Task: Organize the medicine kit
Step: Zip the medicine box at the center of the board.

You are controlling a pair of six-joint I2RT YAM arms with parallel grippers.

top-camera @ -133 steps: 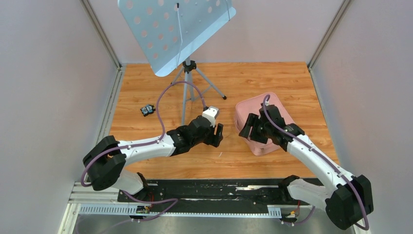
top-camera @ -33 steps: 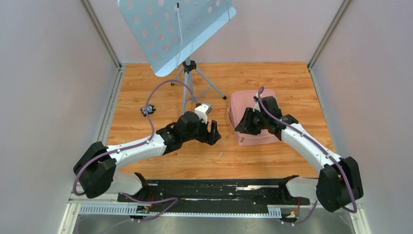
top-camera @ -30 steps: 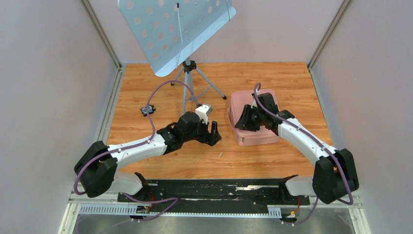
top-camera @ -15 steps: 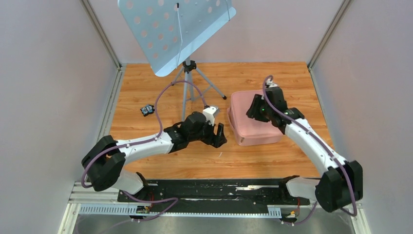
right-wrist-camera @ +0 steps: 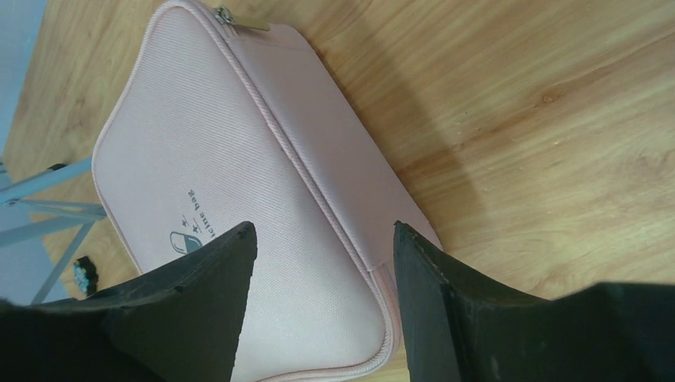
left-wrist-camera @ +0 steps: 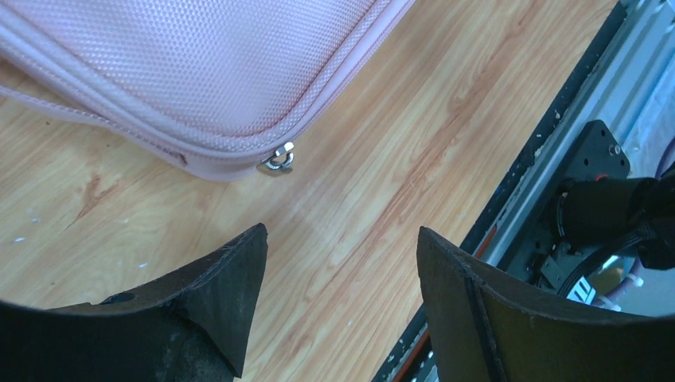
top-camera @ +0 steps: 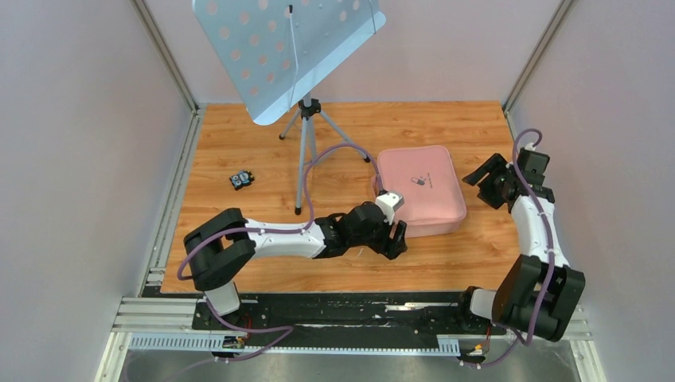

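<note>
Lying flat, medicine kit (top-camera: 420, 189) sits outside both jaws.

The closed pink case (top-camera: 422, 191) hides its contents. From the left wrist, only one corner and a zip pull (left-wrist-camera: 277, 159) show, the rest cut off at the frame's top. From the right wrist, the lid's lettering (right-wrist-camera: 203, 219) is hard to read, and the right gripper (right-wrist-camera: 322, 231) covers the near edge. A black object (top-camera: 241, 179) is too small to identify. The stand (top-camera: 278, 48) runs off frame.
</note>
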